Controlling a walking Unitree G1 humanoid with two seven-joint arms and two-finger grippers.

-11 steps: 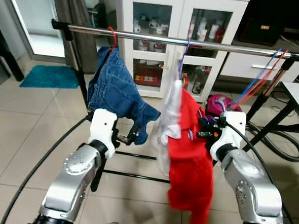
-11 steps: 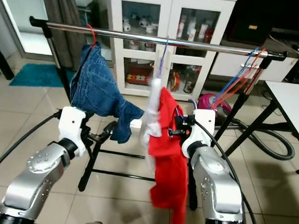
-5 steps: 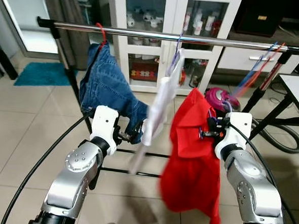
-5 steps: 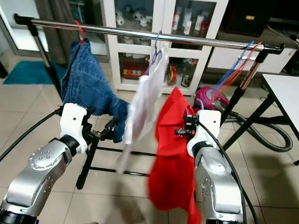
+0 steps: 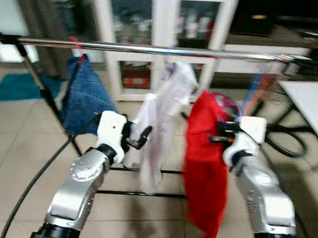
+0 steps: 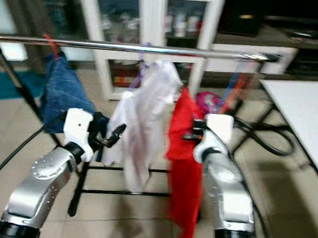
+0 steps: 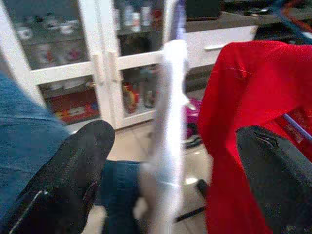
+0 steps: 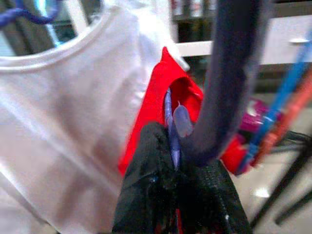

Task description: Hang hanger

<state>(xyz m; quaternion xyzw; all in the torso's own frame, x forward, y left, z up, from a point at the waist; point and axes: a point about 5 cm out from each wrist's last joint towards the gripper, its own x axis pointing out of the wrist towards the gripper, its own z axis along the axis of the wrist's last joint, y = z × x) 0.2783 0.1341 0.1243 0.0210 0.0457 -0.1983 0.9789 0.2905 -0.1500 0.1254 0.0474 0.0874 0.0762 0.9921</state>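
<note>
Reference landmark: the clothes rail (image 5: 152, 49), a horizontal metal bar across the scene. Already suspended from the clothes rail: a denim garment (image 5: 82, 101) on a red hanger (image 5: 77, 43) toward its left end, and a white shirt (image 5: 161, 124) on a purple hanger (image 6: 142, 64) near its middle. The item in work is the red garment (image 5: 205, 154), carried on a purple hanger (image 8: 170, 126); it sits below the clothes rail, just right of the white shirt, and its hook is not yet over the bar. The right gripper (image 8: 178, 165) is clamped on the purple hanger, fingers pressed together around the plastic, as the right wrist view shows. The left gripper (image 5: 139, 139) is below the clothes rail, in front of the denim garment and beside the white shirt, its fingers (image 7: 73, 165) spread apart and holding nothing. Assessment: pickup is complete; raising the purple hanger, hooking it over the clothes rail and releasing remain. The head views are blurred, so hook position is uncertain.
</note>
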